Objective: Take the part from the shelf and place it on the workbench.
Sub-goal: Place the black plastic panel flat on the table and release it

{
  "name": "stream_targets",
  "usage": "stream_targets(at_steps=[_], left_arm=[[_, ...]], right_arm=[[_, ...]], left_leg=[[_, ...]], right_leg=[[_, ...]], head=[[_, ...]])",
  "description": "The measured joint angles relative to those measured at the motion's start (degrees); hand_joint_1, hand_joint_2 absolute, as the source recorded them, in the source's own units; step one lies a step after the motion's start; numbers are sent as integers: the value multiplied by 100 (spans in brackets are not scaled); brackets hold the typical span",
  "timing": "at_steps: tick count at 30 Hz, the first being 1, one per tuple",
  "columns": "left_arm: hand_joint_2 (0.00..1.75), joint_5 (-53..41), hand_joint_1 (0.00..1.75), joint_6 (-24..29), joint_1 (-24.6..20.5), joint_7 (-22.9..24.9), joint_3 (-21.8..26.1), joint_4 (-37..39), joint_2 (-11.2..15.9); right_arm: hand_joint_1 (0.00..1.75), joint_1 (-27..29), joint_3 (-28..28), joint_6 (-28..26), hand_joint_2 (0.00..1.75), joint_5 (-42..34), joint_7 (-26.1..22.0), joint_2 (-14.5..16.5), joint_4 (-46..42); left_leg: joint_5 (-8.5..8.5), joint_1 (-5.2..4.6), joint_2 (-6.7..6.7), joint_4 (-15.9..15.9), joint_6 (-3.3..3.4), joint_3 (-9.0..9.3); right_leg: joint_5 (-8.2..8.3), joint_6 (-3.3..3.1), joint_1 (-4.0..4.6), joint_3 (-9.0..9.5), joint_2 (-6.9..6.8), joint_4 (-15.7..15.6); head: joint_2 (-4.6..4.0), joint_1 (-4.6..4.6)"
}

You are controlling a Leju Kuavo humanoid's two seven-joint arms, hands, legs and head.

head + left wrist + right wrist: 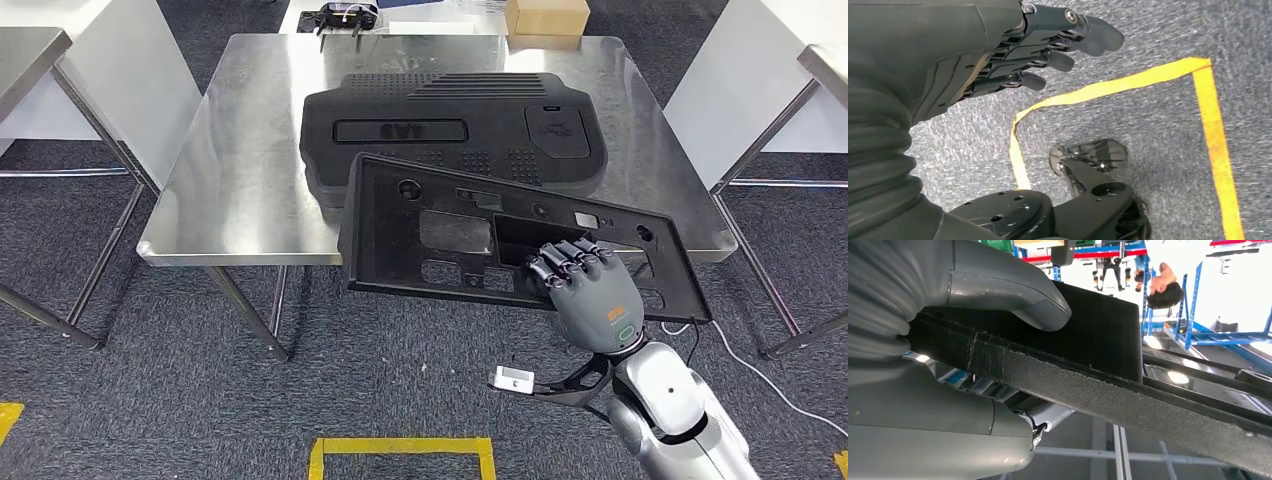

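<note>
My right hand (588,290) grips a flat black plastic panel (450,235) by its near edge and holds it over the front edge of the steel workbench (240,170). The panel has several cut-outs and tilts slightly. In the right wrist view the thumb (1013,292) presses on the panel's (1108,330) face and its rough edge runs across the picture. A bigger black ribbed cover (450,125) lies on the workbench behind the panel. My left hand (1038,50) hangs over the carpet, fingers loosely extended and holding nothing.
White tables stand at the far left (30,50) and far right (830,60). A cardboard box (546,18) and a small black device (347,15) sit beyond the workbench. Yellow floor tape (400,447) marks the carpet. A person (1163,287) is in the background.
</note>
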Motion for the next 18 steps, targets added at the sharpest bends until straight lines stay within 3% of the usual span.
stream_targets(at_steps=[2, 5, 8, 9, 10, 11, 13, 14, 16, 18], left_arm=[[175, -28, 0, -7, -2, -5, 0, 0, 2], [175, -44, 0, -8, -4, -15, 0, -3, 4], [175, -48, 0, -9, -3, -19, 1, -4, 3], [175, -48, 0, -10, 0, -19, 1, -3, 3], [175, -48, 0, -10, 3, -19, 1, -3, 3], [175, -48, 0, -10, 5, -19, 2, -2, 3], [175, -48, 0, -10, 6, -19, 3, -3, 8], [175, -48, 0, -10, 5, -19, 4, -2, 10], [175, -48, 0, -9, -4, -18, 7, -1, 12], [175, -48, 0, -7, -6, -15, 10, -1, 11]], right_arm=[[175, -128, 72, 94, 175, -3, 5, -86, 72], [175, -277, 144, 161, 175, -5, 5, -183, 153], [175, -370, 191, 170, 175, -8, 6, -222, 209], [175, -386, 212, 173, 175, -7, 6, -227, 232], [175, -399, 235, 175, 175, -6, 6, -232, 254], [175, -409, 260, 181, 175, -3, 6, -237, 276], [175, -426, 303, 202, 175, 12, 10, -245, 318], [175, -436, 321, 215, 175, 24, 20, -252, 338], [175, -456, 360, 233, 175, 58, 49, -273, 376], [175, -466, 402, 239, 175, 110, 87, -294, 415]], left_leg=[[-27, -19, -3, -19, -49, 13], [-137, -5, 34, 137, -121, -30], [-563, 8, 63, 1164, -162, -537], [-641, 14, 64, 1483, -171, -731], [-611, 20, 66, 1617, -177, -845], [-468, 26, 72, 1531, -178, -854], [-8, 35, 91, 834, -163, -590], [143, 32, 99, 467, -155, -423], [221, 16, 96, 85, -121, -239], [193, -3, 79, 34, -70, -212]], right_leg=[[20, -90, 34, 63, 3, -108], [-2, -228, -20, 145, 1, -150], [-73, -367, -20, 262, -18, -164], [-95, -386, -9, 293, -19, -163], [-120, -395, -2, 326, -17, -163], [-148, -393, 1, 364, -10, -162], [-218, -357, -1, 454, 4, -161], [-254, -326, 18, 483, 10, -151], [-288, -265, 42, 489, 15, -152], [-290, -213, 43, 483, 14, -179]], head=[[0, -3], [0, -14], [0, -26], [0, -25], [0, -25], [0, -27], [0, -30], [0, -34], [0, -36], [0, -32]])
